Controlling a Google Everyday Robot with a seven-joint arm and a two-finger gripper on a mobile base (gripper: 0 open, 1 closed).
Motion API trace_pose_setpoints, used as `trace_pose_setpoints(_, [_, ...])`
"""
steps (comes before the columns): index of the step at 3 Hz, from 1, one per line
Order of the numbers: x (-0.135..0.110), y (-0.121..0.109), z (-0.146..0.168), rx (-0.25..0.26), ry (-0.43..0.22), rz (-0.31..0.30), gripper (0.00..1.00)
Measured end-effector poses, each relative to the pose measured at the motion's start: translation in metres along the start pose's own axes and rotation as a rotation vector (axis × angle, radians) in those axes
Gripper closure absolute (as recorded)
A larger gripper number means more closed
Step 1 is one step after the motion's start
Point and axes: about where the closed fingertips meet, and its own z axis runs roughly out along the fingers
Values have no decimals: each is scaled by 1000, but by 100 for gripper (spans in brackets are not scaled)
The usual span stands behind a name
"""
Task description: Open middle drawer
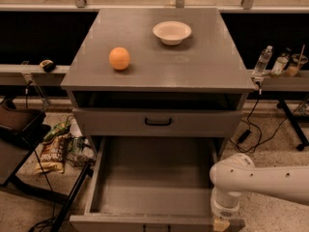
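Passing over the snack packets [52,151] lying on the floor [275,146] at the lower left, and the orange [119,58] sitting on the grey tabletop [193,66] at upper left of centre. Finding the middle drawer [152,178] in the lower centre of the frame, standing far out beneath the shut top drawer [116,123], showing a bare tray with nothing in it, its front running along the bottom edge. Judging it as stiff sheet metal: rigid, not fragile, smooth and slippery across the flat front, probably light to move while carrying nothing, and likely gliding on runners and so favouring a straight pull. Judging the small black pull [156,228] at the middle of the front as the place to take hold, though it is only just peeking in at the bottom edge; gripping a corner or the thin rim would be risking a skewed, binding slide. Noting the white bowl [172,32] resting on the tabletop at upper centre, well apart from the orange, and the bottles [263,61] standing on the ledge [289,80] at the right. Reaching the pincer [221,224] at the lower right, pointing down from the white arm [270,178], hanging at or just beside the right end of the drawer front; not being able to tell how wide it is standing or whether it is holding anything.
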Motion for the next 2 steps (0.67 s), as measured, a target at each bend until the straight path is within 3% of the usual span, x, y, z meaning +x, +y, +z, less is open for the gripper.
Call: trace_pose_setpoints(2, [6, 23, 4, -39, 19, 25, 100])
